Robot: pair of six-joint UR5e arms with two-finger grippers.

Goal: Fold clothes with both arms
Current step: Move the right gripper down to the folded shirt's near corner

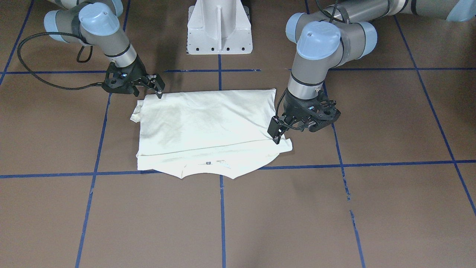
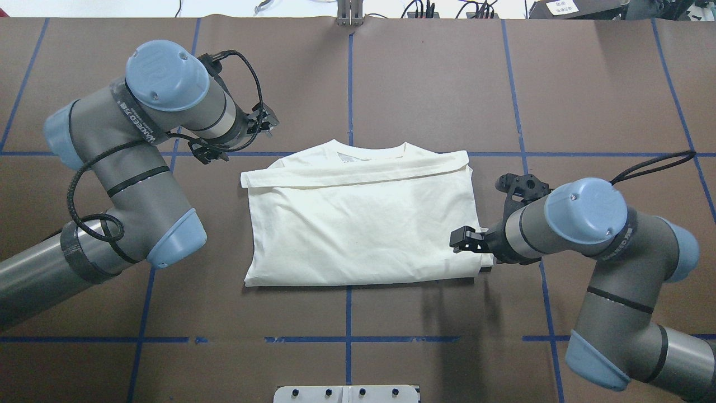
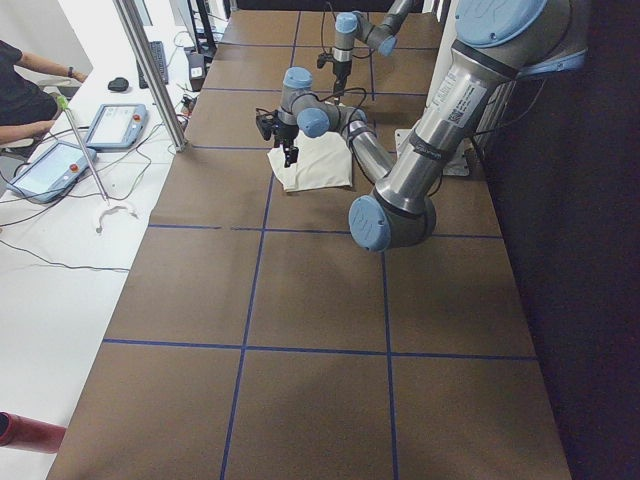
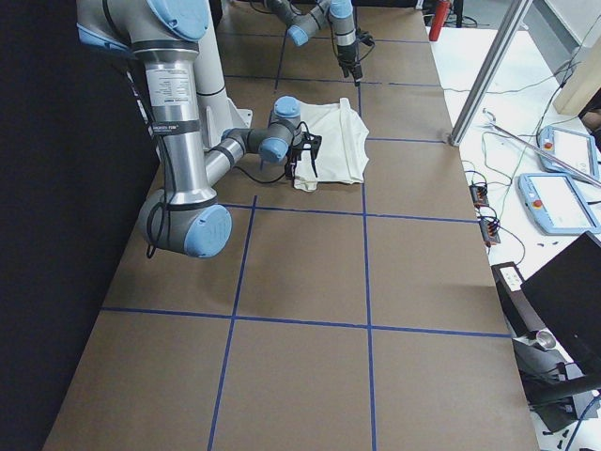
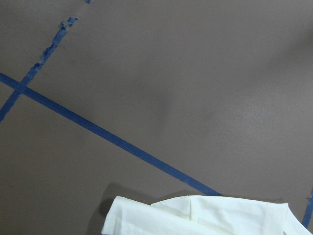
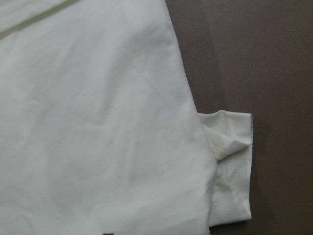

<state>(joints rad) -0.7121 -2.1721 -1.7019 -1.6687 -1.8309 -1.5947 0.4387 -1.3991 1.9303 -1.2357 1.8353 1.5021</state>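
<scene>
The cream-white T-shirt lies folded into a flat rectangle at mid-table, plain side up, print hidden, collar on the side away from the robot. My left gripper hovers at the shirt's far left corner, looks open and holds nothing; in the overhead view the wrist partly covers the gripper. My right gripper is open and empty, with a fingertip at the shirt's near right edge. The left wrist view shows only a shirt corner. The right wrist view shows the shirt edge and a folded sleeve cuff.
The white pedestal base stands at the robot's side of the table. Blue tape lines grid the brown tabletop. A person and tablets are beside the table's far long edge, behind a metal post.
</scene>
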